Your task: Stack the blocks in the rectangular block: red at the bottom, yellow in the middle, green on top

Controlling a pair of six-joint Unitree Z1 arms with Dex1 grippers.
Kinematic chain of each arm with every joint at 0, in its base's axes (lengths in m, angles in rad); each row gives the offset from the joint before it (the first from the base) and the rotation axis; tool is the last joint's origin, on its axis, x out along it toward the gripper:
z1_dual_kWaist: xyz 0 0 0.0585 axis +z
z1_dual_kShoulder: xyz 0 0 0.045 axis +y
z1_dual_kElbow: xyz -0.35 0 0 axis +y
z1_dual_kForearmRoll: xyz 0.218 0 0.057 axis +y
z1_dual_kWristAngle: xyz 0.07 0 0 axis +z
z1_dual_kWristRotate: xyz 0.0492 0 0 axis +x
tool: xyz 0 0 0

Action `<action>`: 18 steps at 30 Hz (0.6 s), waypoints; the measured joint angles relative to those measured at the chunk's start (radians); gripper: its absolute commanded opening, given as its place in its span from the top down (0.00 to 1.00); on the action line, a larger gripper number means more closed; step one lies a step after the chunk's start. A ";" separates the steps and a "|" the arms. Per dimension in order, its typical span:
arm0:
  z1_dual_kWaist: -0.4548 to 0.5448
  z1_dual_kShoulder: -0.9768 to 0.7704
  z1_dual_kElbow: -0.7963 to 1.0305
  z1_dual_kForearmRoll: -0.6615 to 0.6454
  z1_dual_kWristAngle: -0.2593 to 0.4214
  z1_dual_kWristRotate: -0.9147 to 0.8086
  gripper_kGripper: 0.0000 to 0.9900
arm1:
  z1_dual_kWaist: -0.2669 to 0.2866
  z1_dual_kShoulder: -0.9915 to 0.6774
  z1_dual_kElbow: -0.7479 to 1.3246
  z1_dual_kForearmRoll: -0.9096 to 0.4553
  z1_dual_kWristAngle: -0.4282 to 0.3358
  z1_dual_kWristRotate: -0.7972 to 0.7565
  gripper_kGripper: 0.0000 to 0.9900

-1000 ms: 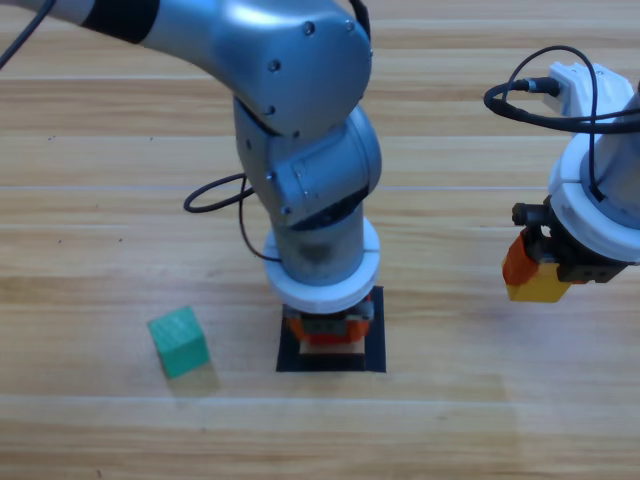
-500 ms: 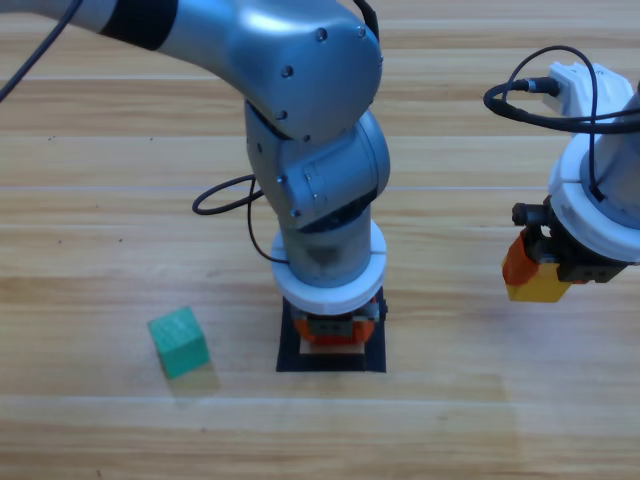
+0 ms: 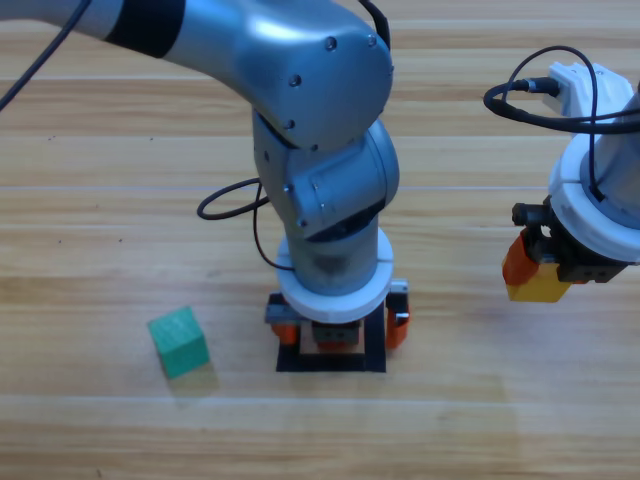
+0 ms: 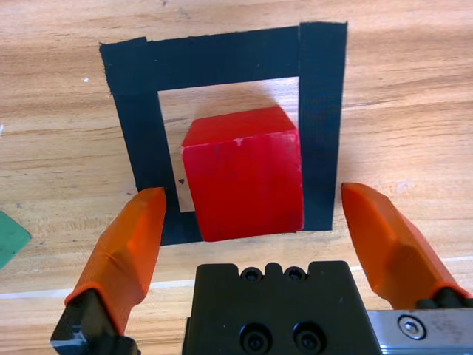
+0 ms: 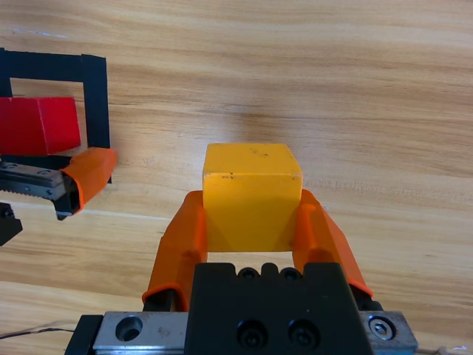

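The red cube [image 4: 242, 174] rests on the table inside the black tape square [image 4: 225, 57], also seen as the tape square [image 3: 375, 352] in the high view. My left gripper [image 4: 251, 214] hangs over it, open, its orange fingers [image 3: 397, 322] spread clear of the cube on both sides. Off to the right, above the bare table, my right gripper [image 5: 250, 229] is shut on the yellow cube [image 5: 251, 194], which shows as the yellow cube [image 3: 537, 285] from above. The green cube [image 3: 179, 341] lies on the table left of the square, apart from both grippers.
The left arm's bulky grey body [image 3: 320, 150] covers most of the tape square from above, and a black cable [image 3: 228, 205] loops beside it. Wooden table [image 3: 100, 200] surrounds everything.
My left gripper's jaws have spread open, letting go of the red cube in the tape square. The left arm has shifted slightly right. The right arm and yellow cube have stayed still.
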 measured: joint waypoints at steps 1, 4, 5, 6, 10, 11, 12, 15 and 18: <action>0.000 0.000 0.001 0.001 0.002 0.000 0.00 | 0.000 0.000 0.000 0.000 0.000 0.000 0.93; 0.000 -0.001 0.000 0.010 0.013 -0.001 0.00 | 0.000 0.000 0.000 0.000 0.000 0.000 0.93; 0.000 -0.003 -0.004 0.022 0.016 -0.001 0.00 | 0.000 0.000 0.000 0.000 0.001 0.000 0.93; 0.000 -0.007 -0.015 0.047 0.025 -0.001 0.00 | 0.000 0.000 0.000 0.000 0.002 0.000 0.93; -0.001 -0.073 -0.188 0.227 0.136 -0.016 0.00 | 0.000 0.000 0.000 0.000 0.004 0.000 0.93; -0.001 -0.123 -0.227 0.257 0.173 -0.028 0.00 | 0.000 0.000 0.000 0.000 0.005 0.001 0.93; -0.001 -0.190 -0.235 0.266 0.205 -0.037 0.00 | 0.000 0.000 0.000 0.001 0.005 0.003 0.93; -0.001 -0.386 -0.150 0.267 0.266 -0.039 0.00 | 0.001 0.001 -0.011 0.015 0.005 0.016 0.93; -0.001 -0.606 0.053 0.212 0.295 -0.034 0.00 | 0.012 0.011 -0.101 0.088 0.005 0.045 0.93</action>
